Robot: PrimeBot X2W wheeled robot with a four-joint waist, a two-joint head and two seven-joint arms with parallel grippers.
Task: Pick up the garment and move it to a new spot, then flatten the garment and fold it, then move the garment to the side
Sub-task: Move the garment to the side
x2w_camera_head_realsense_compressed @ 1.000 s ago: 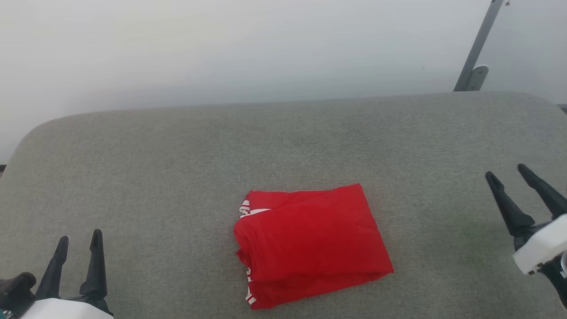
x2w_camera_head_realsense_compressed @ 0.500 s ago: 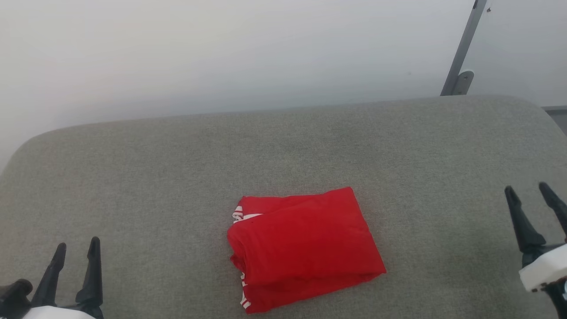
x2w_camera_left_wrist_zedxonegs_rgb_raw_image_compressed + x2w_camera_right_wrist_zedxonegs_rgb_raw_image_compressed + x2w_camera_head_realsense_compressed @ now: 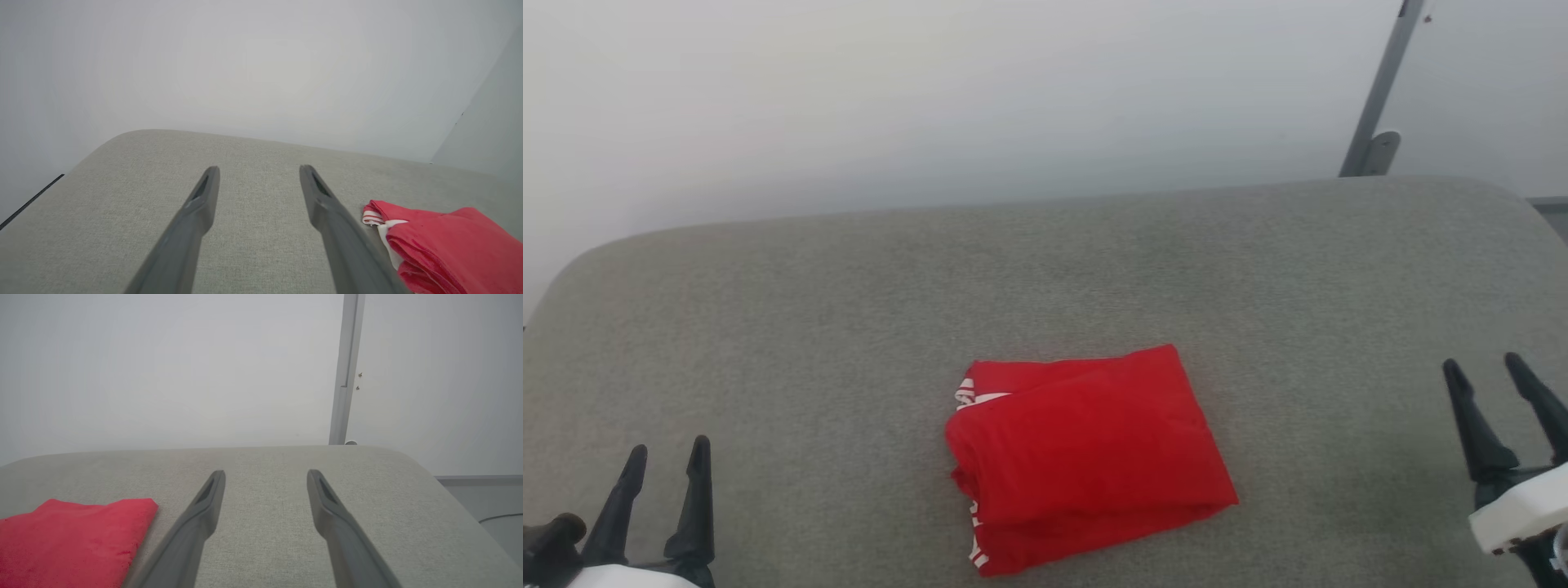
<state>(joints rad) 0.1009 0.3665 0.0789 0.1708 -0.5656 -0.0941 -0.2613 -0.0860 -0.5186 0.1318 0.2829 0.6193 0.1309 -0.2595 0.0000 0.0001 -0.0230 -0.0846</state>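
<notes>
Fingers of the left gripper [image 3: 668,447] stand spread apart and empty at the lower left. The right gripper [image 3: 1481,361], at the lower right, is likewise spread and empty. Between them, well apart from both, the garment [image 3: 1086,457] lies folded into a red rectangle on the grey padded surface [image 3: 849,327], with striped trim showing at its left edge.

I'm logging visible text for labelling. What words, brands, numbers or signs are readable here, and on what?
None can be read.
The folded red garment shows plain red cloth and red-and-white striped trim, no print facing up.
The grey cushion, the wall and the grey metal post carry no lettering.
</notes>
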